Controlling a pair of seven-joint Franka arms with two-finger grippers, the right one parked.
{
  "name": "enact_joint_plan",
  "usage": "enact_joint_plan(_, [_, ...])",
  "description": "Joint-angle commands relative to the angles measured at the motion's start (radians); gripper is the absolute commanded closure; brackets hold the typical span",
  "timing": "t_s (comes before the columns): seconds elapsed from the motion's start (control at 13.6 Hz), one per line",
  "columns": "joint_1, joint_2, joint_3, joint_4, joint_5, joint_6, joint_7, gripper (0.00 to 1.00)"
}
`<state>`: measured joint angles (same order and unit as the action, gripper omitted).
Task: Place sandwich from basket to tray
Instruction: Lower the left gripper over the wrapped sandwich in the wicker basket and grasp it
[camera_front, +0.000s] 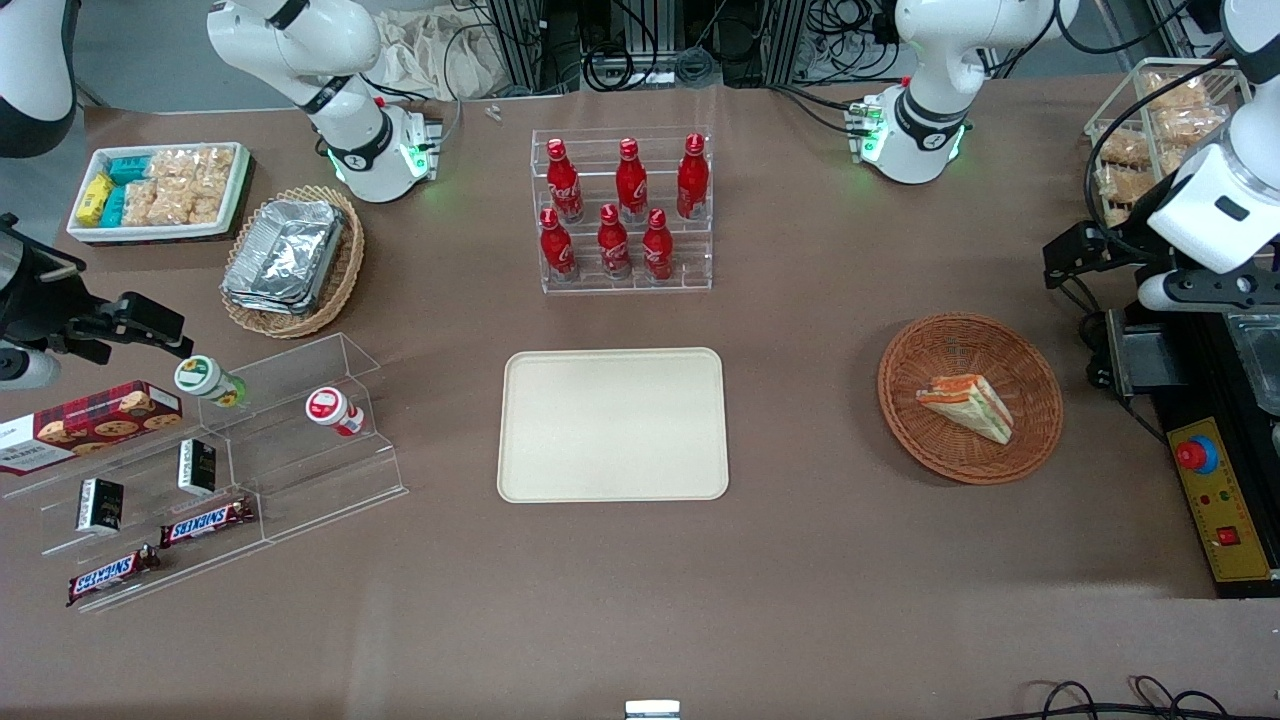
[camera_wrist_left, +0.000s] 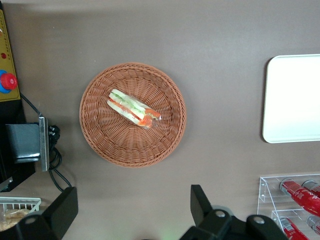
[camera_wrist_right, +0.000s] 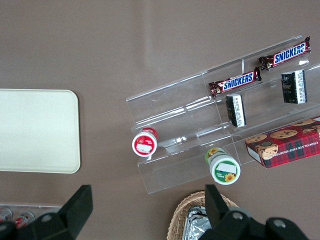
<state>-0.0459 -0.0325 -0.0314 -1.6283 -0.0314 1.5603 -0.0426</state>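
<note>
On the brown table, the front view shows the sandwich lying in the basket toward the working arm's end, well apart from the bare tray at centre. From the left wrist view, the gripper hangs above the table beside the basket, released, its fingers spread wide, holding nothing.

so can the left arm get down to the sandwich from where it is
Probably yes: the sandwich lies uncovered in the basket, and the open tool is above the table beside it with nothing between.
</note>
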Motion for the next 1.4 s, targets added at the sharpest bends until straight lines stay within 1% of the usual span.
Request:
enact_joint_plan(0.0, [-0.006,0.023,0.001,0.056,0.019,-0.061,0.016,0.00])
enact_joint_plan(0.29, [0.000,0.051,0.002,0.061,0.028,-0.072,-0.018,0.00])
enact_joint_plan(0.44, [0.006,0.074,0.005,0.054,0.028,-0.060,-0.116,0.00])
enact_joint_plan(0.51, [0.006,0.109,0.008,0.054,0.043,-0.057,-0.172,0.00])
enact_joint_plan(0.59, [0.000,0.153,0.004,0.054,0.103,-0.055,-0.307,0.00])
enact_joint_plan(0.66, [0.000,0.187,0.001,0.048,0.116,-0.043,-0.432,0.00])
enact_joint_plan(0.81, [0.003,0.238,0.002,-0.008,0.110,0.027,-0.517,0.00])
enact_joint_plan(0.96, [0.012,0.278,0.010,-0.083,0.076,0.133,-0.597,0.00])
enact_joint_plan(1.1, [0.024,0.310,0.011,-0.178,0.068,0.266,-0.701,0.00])
enact_joint_plan(1.18, [0.044,0.309,0.011,-0.226,0.041,0.321,-0.727,0.00])
enact_joint_plan(1.25, [0.066,0.318,0.011,-0.249,-0.049,0.357,-0.761,0.00])
enact_joint_plan(1.32, [0.070,0.328,0.011,-0.281,-0.079,0.386,-0.772,0.00])
